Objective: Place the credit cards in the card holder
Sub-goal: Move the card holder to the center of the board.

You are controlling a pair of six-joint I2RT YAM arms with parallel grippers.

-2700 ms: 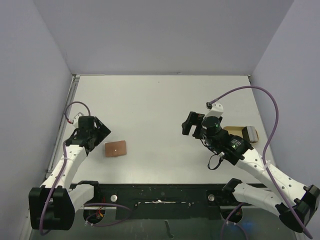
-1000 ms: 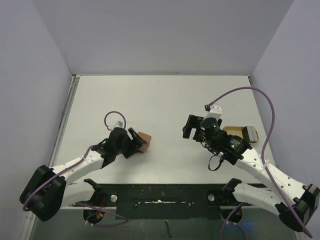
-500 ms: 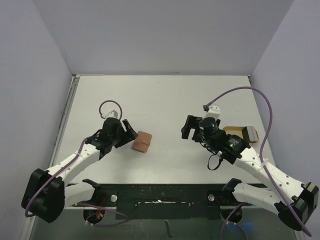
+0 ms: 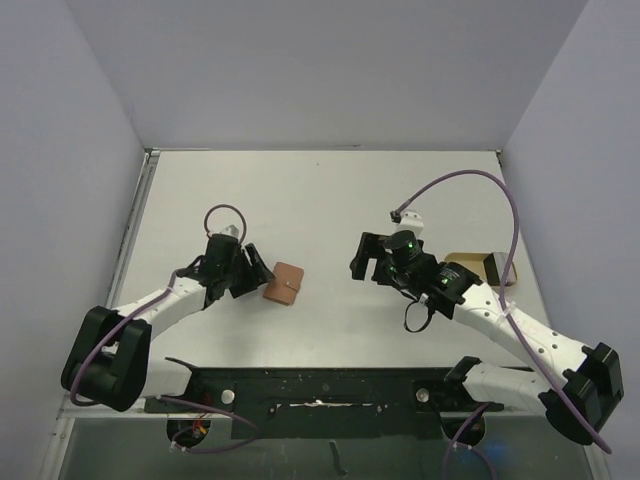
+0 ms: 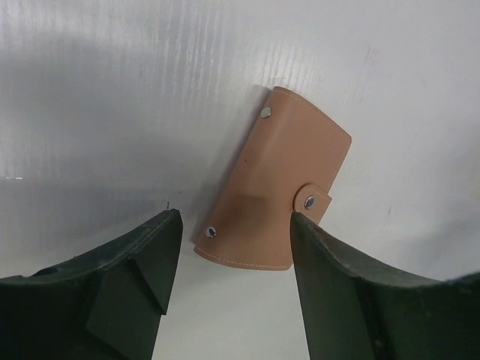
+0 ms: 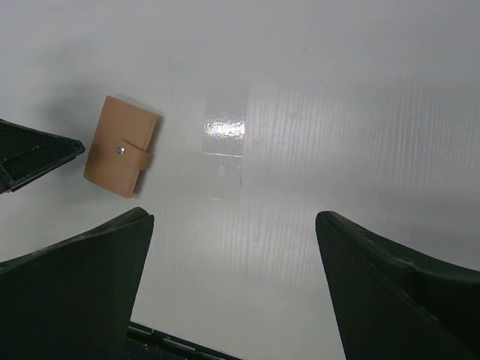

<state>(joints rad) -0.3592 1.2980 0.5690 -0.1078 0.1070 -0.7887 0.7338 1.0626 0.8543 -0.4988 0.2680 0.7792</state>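
Note:
The card holder (image 4: 284,283) is a reddish-brown leather wallet lying shut and flat on the table, its snap tab fastened. It shows in the left wrist view (image 5: 274,184) and the right wrist view (image 6: 120,156). My left gripper (image 4: 256,272) is open just left of it, its jaws either side of the wallet's near end (image 5: 234,244) without touching it. My right gripper (image 4: 362,258) is open and empty above bare table (image 6: 234,225), to the right of the wallet. A greyish flat thing (image 4: 498,268) beside the right arm may be the credit cards; I cannot tell.
A tan tray (image 4: 466,261) lies at the right, partly hidden by the right arm and its purple cable. Grey walls close the table at left, back and right. The black base rail (image 4: 320,385) runs along the near edge.
The left gripper moved the wallet right toward the middle, let it go and backed off slightly left. The right gripper has shifted a little to the left.

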